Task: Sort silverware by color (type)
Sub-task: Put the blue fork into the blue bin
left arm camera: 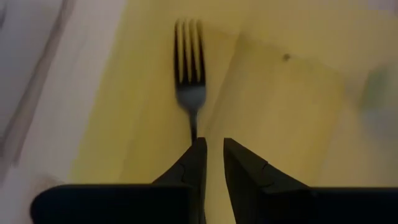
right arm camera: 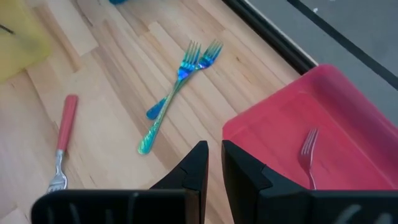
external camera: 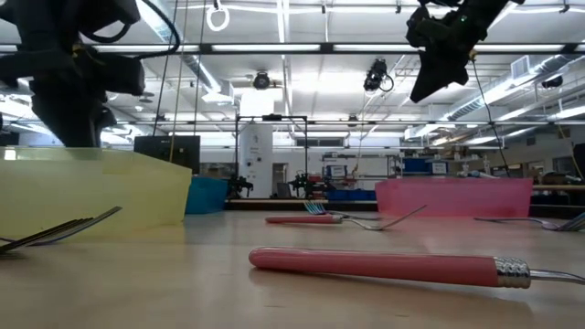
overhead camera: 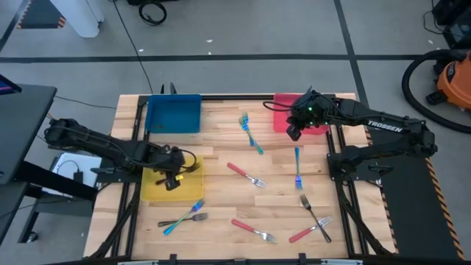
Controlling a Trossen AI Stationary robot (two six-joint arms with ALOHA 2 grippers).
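The left gripper (left arm camera: 211, 155), fingers slightly parted and pinching nothing, hides the handle of the fork (left arm camera: 189, 68) lying in the yellow tray (left arm camera: 280, 93), tines pointing away along the gripper's axis; farther off, the right gripper (overhead camera: 296, 131) hangs over the red tray (overhead camera: 283, 103), narrowly parted, empty.

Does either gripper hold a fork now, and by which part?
No. The left gripper stands open over a fork lying in the yellow tray; the right gripper is empty.

Coloured forks (overhead camera: 255, 180) lay scattered flat across the desk: teal pair (overhead camera: 251, 132) at twelve o'clock, red ones toward six, one black fork (left arm camera: 189, 74) in the yellow tray (overhead camera: 151, 188).
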